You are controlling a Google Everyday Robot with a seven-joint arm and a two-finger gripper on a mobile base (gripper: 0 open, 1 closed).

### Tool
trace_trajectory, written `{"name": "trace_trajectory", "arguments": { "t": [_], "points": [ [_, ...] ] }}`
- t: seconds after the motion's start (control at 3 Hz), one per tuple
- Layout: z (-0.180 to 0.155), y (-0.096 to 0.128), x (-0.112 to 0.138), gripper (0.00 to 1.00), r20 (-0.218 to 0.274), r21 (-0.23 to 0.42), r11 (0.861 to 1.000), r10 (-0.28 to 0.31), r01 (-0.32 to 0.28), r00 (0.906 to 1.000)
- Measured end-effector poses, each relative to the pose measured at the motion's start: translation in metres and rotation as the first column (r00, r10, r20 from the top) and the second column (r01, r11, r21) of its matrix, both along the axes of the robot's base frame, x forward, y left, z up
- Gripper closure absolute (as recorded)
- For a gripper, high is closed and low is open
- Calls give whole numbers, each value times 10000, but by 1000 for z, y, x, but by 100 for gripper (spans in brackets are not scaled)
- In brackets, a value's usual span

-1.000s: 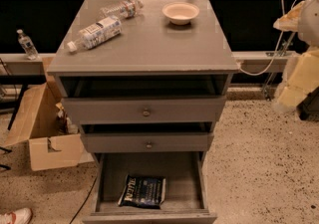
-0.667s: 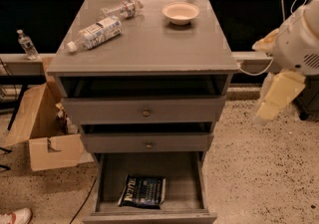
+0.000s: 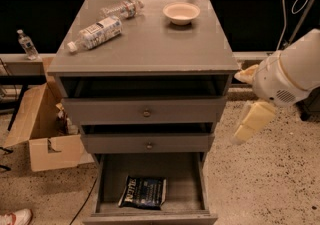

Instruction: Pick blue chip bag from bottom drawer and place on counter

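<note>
We're pre-grasp: navy foil chip bag (image 3: 142, 192) lies in deep grey bottom drawer (image 3: 184, 178), cream gripper (image 3: 239, 106) spread+empty off right; pick+place pending.

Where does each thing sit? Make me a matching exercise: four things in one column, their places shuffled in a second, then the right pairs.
Things:
1. blue chip bag
2. bowl
3. gripper
4. cardboard box

Places:
A. on the floor, left of the drawers
B. lying in the open bottom drawer
C. in the air to the right of the drawers, slightly above counter height
D. on the counter, toward the back right

Pairs: 1-B, 2-D, 3-C, 4-A
</note>
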State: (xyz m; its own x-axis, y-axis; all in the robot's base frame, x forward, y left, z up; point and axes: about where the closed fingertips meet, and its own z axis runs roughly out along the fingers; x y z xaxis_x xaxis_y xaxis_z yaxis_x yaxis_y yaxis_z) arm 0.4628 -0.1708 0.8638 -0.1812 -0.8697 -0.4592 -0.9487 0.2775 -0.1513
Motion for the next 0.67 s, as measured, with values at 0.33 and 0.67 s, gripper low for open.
{"name": "trace_trajectory", "arguments": {
  "t": [0.33,0.67],
  "points": [
    [0,3,1,0,44,-53,10000,2,-2,10000],
    [-19,8,-2,0,-89,-315,9995,11,-13,10000]
  ]
}}
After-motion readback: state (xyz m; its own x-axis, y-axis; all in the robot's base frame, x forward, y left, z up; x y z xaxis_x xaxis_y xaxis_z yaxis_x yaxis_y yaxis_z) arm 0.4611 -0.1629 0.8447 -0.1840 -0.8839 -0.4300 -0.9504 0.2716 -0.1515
